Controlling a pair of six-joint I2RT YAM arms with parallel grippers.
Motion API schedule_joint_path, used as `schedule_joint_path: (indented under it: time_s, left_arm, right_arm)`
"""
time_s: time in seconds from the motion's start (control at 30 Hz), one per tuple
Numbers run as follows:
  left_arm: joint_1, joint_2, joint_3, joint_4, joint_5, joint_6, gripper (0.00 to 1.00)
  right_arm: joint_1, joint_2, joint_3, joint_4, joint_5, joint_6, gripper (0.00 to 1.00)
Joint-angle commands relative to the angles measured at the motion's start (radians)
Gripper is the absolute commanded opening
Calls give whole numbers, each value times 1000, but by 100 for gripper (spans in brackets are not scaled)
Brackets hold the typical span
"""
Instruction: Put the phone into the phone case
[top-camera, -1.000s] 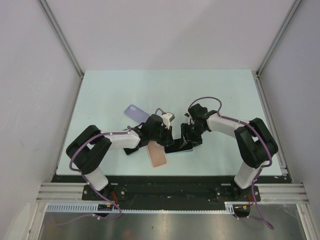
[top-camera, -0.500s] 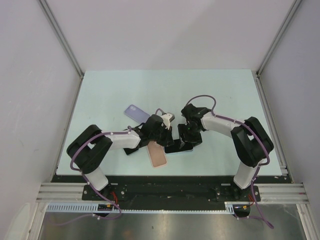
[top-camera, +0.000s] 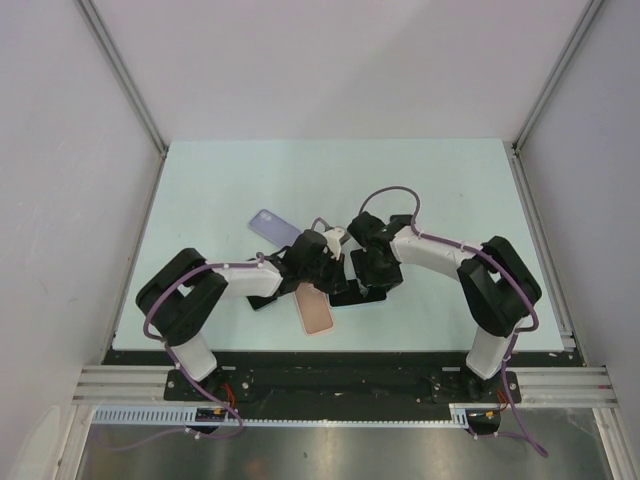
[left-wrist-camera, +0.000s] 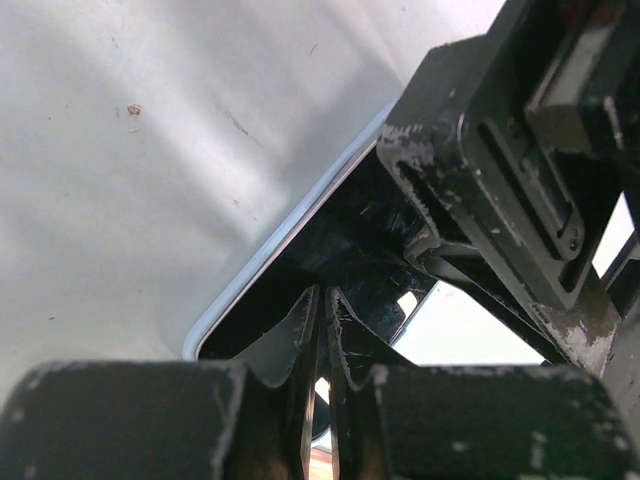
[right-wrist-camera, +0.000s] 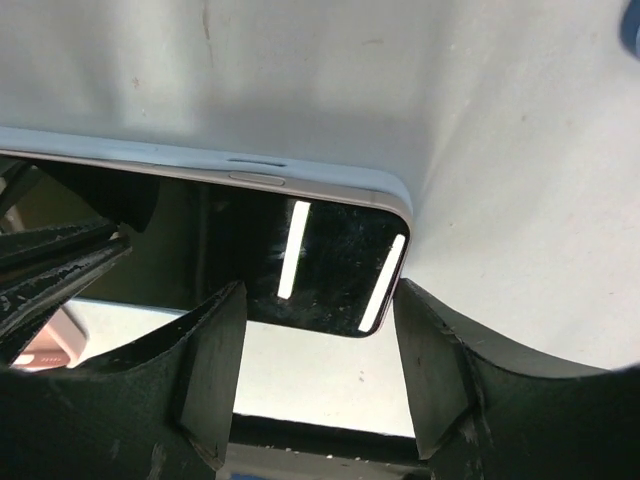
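Note:
The phone (top-camera: 361, 294) lies screen-up on the table, black glass with a pale blue rim. A pink phone case (top-camera: 316, 310) lies just left of it, and a purple one (top-camera: 271, 226) lies farther back left. My left gripper (top-camera: 334, 268) is shut, its tips resting on the phone's screen (left-wrist-camera: 290, 265). My right gripper (top-camera: 368, 274) is open over the phone. In the right wrist view its fingers (right-wrist-camera: 215, 370) straddle one corner of the phone (right-wrist-camera: 335, 250) without touching it. The left fingers (right-wrist-camera: 60, 265) show at that view's left edge.
The two grippers sit very close together over the phone, and the right gripper's body (left-wrist-camera: 500, 150) fills the upper right of the left wrist view. The pale green table (top-camera: 450, 180) is walled by grey panels on both sides and behind.
My right gripper has turned over the phone, its fingers staying almost in place. The left gripper has stayed put, and the phone has not shifted.

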Motion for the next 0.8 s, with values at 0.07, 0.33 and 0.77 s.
schedule_joint_path:
  time_s: [0.07, 0.33, 0.77]
  left_arm:
    - [-2, 57, -32, -105, -24, 20, 12]
    - [-2, 63, -34, -105, -29, 23, 12]
    - [-4, 69, -40, -105, -12, 19, 12]
  right_arm:
    - [2, 56, -60, -40, 357, -80, 63]
    - [10, -113, -61, -28, 383, -68, 64]
    - [-194, -447, -205, 232, -294, -128, 69]
